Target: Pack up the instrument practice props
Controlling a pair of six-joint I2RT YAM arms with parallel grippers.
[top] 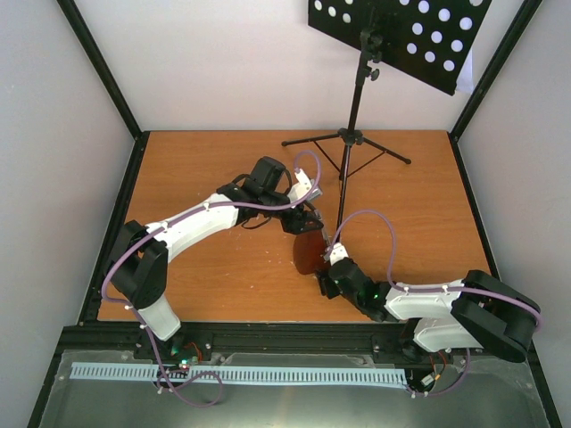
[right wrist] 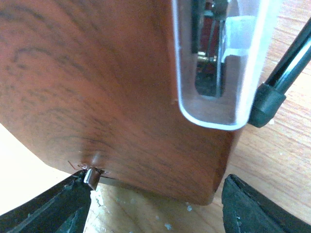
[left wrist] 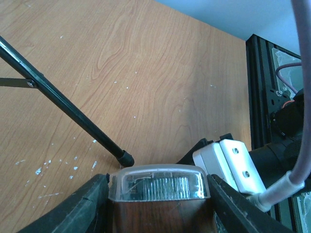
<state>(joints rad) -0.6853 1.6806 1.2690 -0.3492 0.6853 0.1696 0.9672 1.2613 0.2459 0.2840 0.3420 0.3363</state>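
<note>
The small red-brown wooden pyramid metronome with clear plastic cover [top: 308, 253] stands on the orange wooden table [top: 205, 169], just beside a foot of the black tripod music stand [left wrist: 68, 105] and between both pincers. From above, its top is hidden by the left gripper [left wrist: 158, 194], whose fingers clamp its two sides. The right gripper [right wrist: 155, 189] gapes wide at its base, contact unclear.

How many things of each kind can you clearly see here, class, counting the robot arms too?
robot arms: 2 (left arm, right arm)
metronome: 1
music stand: 1
Total: 4
</note>
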